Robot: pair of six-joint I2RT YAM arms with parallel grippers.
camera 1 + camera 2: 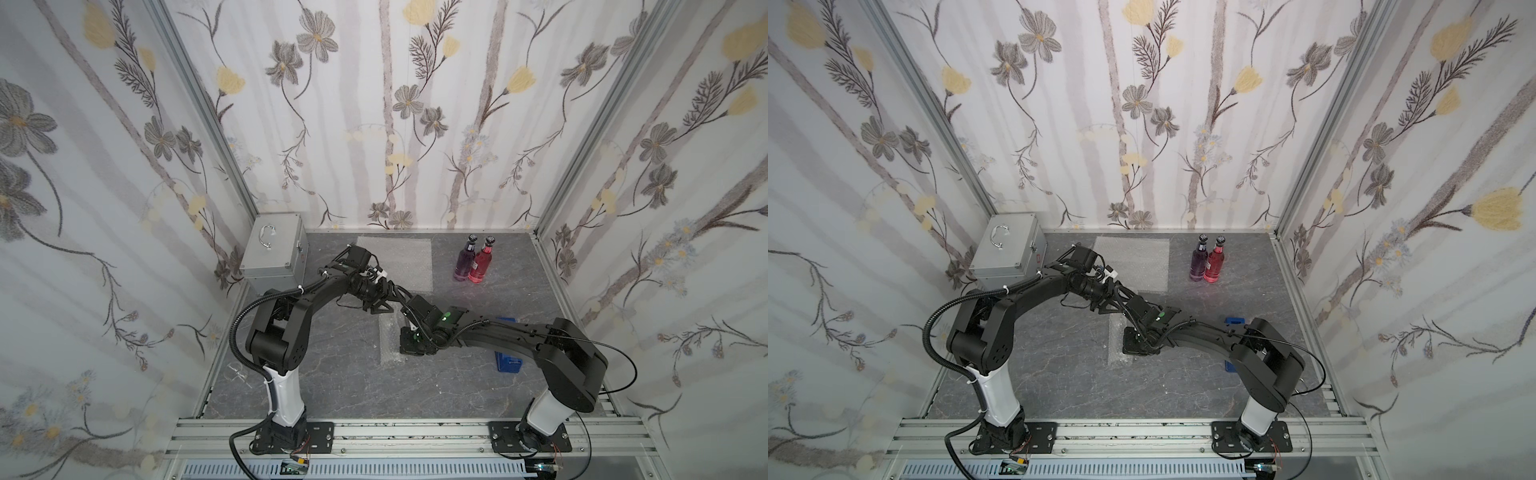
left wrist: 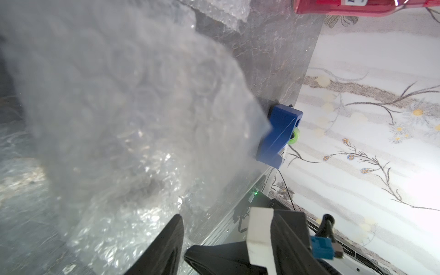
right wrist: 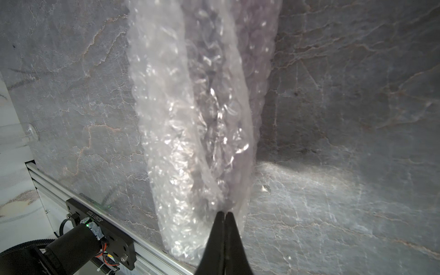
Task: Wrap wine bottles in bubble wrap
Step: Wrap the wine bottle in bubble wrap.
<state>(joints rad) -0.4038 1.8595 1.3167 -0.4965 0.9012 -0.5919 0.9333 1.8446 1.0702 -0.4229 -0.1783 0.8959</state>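
About a third of the job looks in hand at most. In the middle of the desk (image 1: 332, 374) lies a roll (image 1: 390, 341) of bubble wrap, its long axis running from the far edge toward the near edge. In the right wrist view a purplish tint shows through the roll (image 3: 190, 119), so one bottle is probably inside, though its outline is too blurred to be sure. The right gripper (image 3: 225, 213) has its jaws together, pinching the roll's loose edge. The left gripper (image 2: 217, 214) has its jaws apart with nothing between them, and a flap of wrap hangs blurred before its camera. No tape is visible on the roll, so I judge it not yet sealed. The blue dispenser (image 1: 509, 361) sits near the right edge, partly under the right arm. Two bottles wait bare and upright toward the far right corner, touching or nearly so: a purple one (image 1: 465, 259) and a red one (image 1: 481, 262). A flat sheet (image 1: 395, 257) lies at the far edge beside the case (image 1: 272, 253); whether it is one layer or several I cannot tell.
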